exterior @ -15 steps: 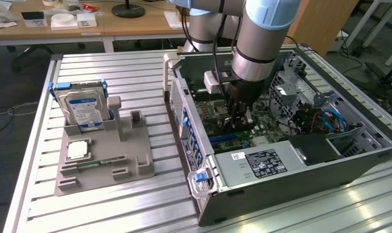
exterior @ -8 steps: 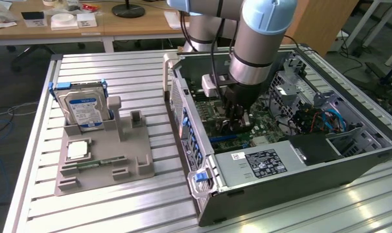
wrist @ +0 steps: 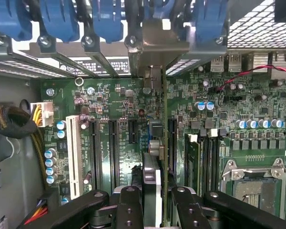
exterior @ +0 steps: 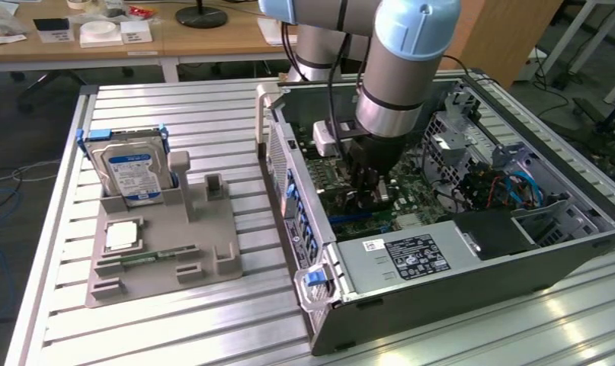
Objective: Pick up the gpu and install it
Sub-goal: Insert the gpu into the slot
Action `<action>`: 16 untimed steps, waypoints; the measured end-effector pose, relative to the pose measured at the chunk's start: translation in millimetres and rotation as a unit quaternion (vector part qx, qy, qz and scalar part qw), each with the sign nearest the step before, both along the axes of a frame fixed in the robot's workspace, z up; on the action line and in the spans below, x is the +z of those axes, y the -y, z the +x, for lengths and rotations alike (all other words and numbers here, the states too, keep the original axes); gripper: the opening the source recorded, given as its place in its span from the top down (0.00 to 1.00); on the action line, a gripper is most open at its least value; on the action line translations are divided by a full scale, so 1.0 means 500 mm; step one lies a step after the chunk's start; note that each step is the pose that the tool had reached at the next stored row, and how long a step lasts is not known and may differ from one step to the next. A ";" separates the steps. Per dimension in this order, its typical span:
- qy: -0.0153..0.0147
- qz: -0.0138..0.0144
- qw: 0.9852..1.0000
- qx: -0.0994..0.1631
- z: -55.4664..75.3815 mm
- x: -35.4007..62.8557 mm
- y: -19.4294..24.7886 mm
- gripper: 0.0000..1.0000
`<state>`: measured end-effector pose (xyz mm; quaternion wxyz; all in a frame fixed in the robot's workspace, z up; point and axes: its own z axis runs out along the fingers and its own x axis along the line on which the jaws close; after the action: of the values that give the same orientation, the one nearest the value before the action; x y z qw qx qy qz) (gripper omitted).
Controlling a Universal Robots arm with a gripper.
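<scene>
The gpu stands edge-on between my two black fingers, so my gripper is shut on it. The card runs straight down over the green motherboard, in line with the black expansion slots. Its pale metal bracket sits against the case's rear slot openings under the blue clips. In the exterior view my gripper reaches down into the open computer case, low over the motherboard. The card itself is mostly hidden there by the gripper.
A grey parts holder lies on the slatted table at the exterior view's left, with a silver hard drive upright in it and a narrow memory stick. The power supply fills the case's near side. Cables and an empty processor socket flank the slots.
</scene>
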<state>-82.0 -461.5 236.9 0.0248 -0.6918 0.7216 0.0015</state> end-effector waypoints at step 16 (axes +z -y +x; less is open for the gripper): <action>0.000 0.000 1.000 0.000 -0.001 -0.015 0.0002 0.72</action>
<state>-82.3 -461.6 229.5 0.0246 -0.6918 0.7217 0.0015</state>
